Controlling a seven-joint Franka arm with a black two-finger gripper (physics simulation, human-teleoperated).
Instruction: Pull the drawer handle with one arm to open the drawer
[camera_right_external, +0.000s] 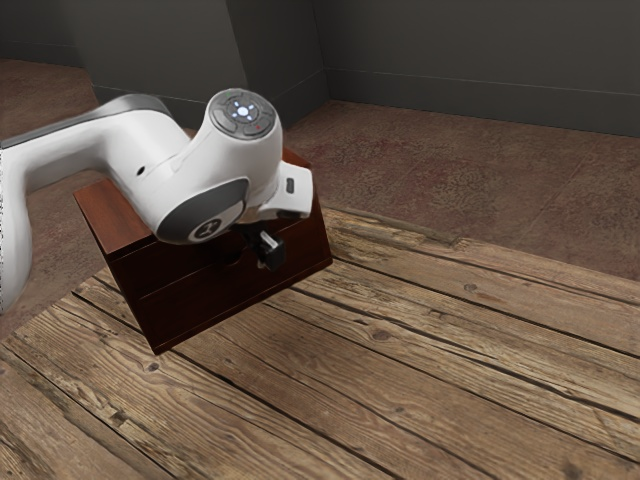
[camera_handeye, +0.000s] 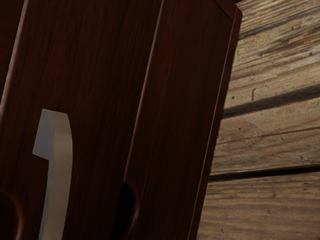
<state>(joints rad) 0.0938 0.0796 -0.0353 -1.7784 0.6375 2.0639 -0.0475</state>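
Handle (camera_handeye: 56, 170) first: a pale grey bar with a bent end, standing a little off the dark wood front of the drawer (camera_handeye: 100, 90). It looks like rigid metal, smooth and probably slick, so I would not trust a light pinch on it. The drawer sits in a small cabinet (camera_right_external: 200, 295) on the plank counter (camera_right_external: 400, 380), near its far edge, and its front looks flush with the panel beside it, so I judge it shut.

My arm (camera_right_external: 60, 160) comes in over the cabinet top, with the tool (camera_right_external: 245, 250) hanging right at the front face. In the exterior view its 2 fingers (camera_right_external: 270, 250) appear spread, with nothing pinched between them, though the hand hides much of that spot.

I would take the bar near its middle, 1 finger on each side, so the pull does not twist it. Wood on runners should be stiff to start and then slide freely. The cabinet looks small and perhaps light, so a hard tug might drag the whole box across the counter. A steady pull, straight out from the front, seems safest.
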